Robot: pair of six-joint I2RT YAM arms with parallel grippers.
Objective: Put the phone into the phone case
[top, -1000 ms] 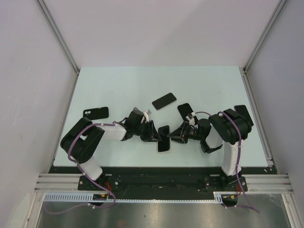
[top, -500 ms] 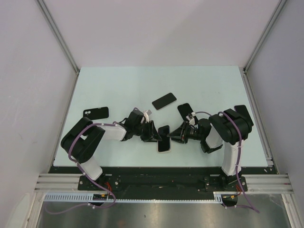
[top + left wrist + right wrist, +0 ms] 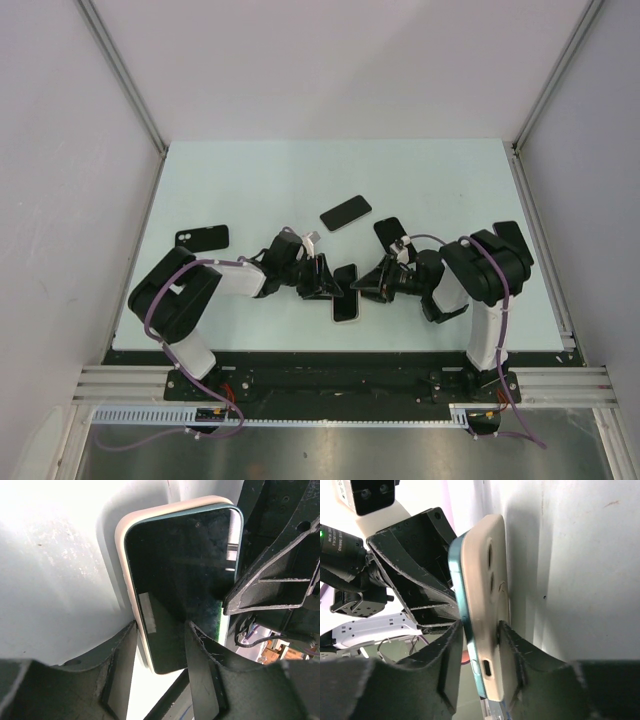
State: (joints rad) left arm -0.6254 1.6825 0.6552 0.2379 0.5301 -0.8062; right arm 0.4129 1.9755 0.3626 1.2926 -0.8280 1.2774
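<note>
Phone [image 3: 185,580]: glossy black slab, teal rim, only partly in case [image 3: 492,605].
Left tool [image 3: 161,626]: matte black jaws part-open over phone's end; grip unclear.
Right tool [image 3: 480,625]: jaws partly apart astride phone's thickness; contact unclear.
Case: smooth cream, rounded corners.
Desk [image 3: 300,180]: pale, scuffed; phone near front edge.

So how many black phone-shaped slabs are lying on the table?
4. One flat black rectangular slab lies far left, one at the middle back, one just right of centre, and one, partly in a cream case, at the front middle. Others may be hidden.
</note>
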